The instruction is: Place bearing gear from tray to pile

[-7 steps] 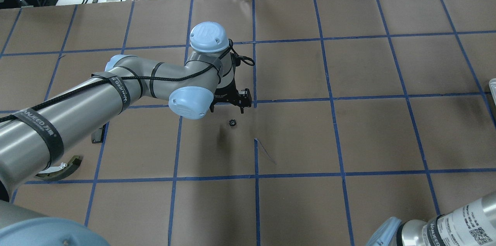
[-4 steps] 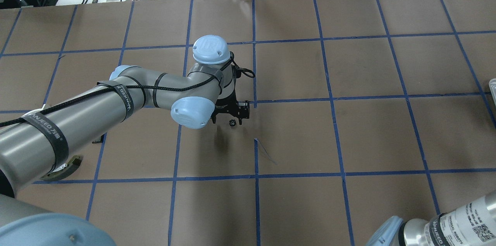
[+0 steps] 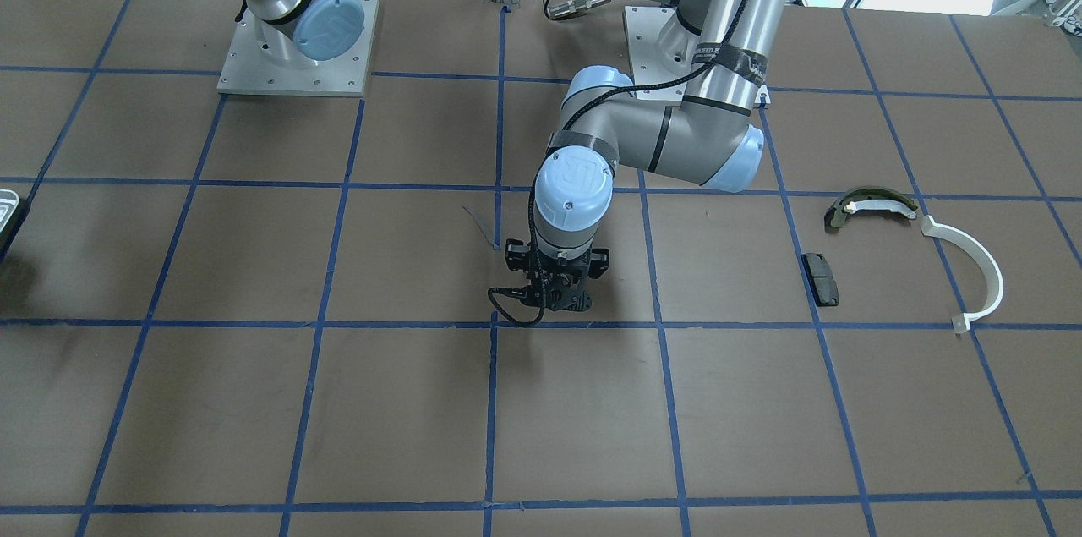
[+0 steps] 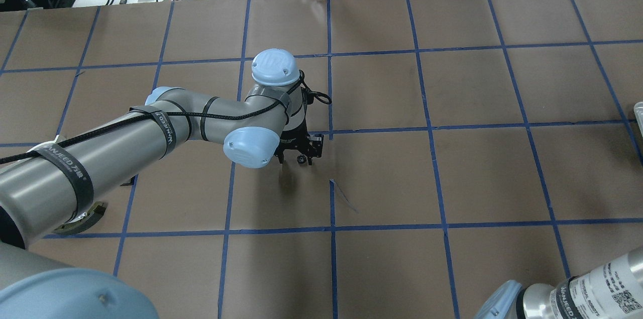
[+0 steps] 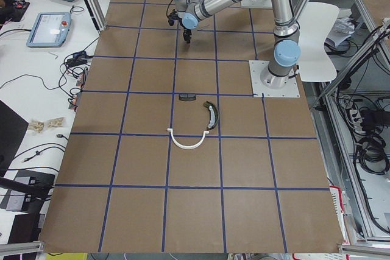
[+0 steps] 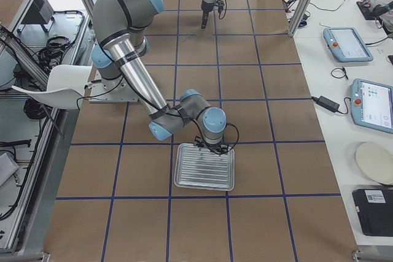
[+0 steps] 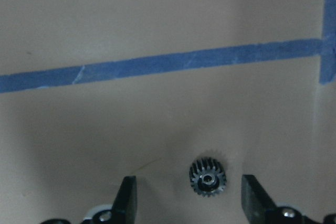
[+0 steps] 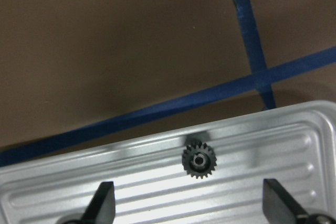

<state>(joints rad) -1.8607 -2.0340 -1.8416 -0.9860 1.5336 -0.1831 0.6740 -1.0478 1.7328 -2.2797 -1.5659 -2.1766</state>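
Gear: a small dark gear [image 7: 208,177] lies flat on the brown table [image 3: 254,419], near a blue tape line [image 7: 157,65].
Left claw: my left claw [image 7: 187,195] is spread wide, with one finger on each side of that gear. It is not touching the gear, which is closer to one finger.
Right claw: my right claw [image 8: 189,195] is spread wide too, over the silver tray [image 8: 157,192].
Tray: a second gear [image 8: 199,160] sits flat on it, near the rim.
Pile: a dark brake shoe [image 3: 871,201], a white arc [image 3: 996,283] and a black pad [image 3: 820,278] lie near each other, well apart from both gears.
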